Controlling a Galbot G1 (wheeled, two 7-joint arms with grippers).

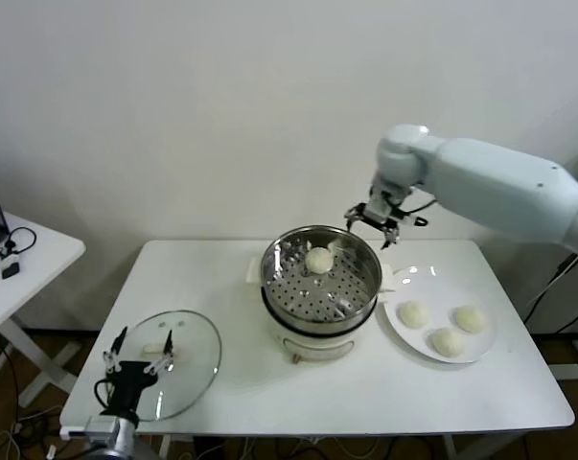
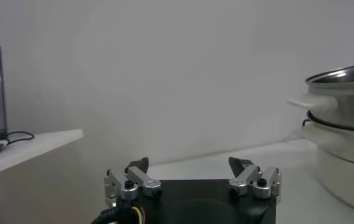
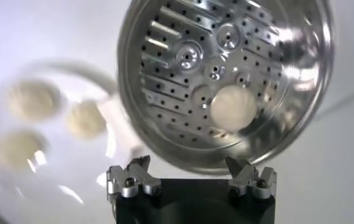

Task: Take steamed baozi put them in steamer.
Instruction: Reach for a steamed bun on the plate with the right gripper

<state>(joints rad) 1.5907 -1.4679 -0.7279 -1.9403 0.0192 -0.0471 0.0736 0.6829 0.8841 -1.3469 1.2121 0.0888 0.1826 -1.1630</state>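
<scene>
Round glass lid (image 1: 178,362) lies nearest; right end effector (image 1: 375,223), wide open and empty, hovers behind shiny perforated steamer (image 1: 320,278) holding one smooth baozi (image 1: 318,260).

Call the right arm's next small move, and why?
Probably swing the right end effector over to the white plate for another bun. It hangs open and empty above the steamer's far rim, one baozi already lies inside, and three buns wait on the plate. The left end effector sits parked over the glass lid.
</scene>
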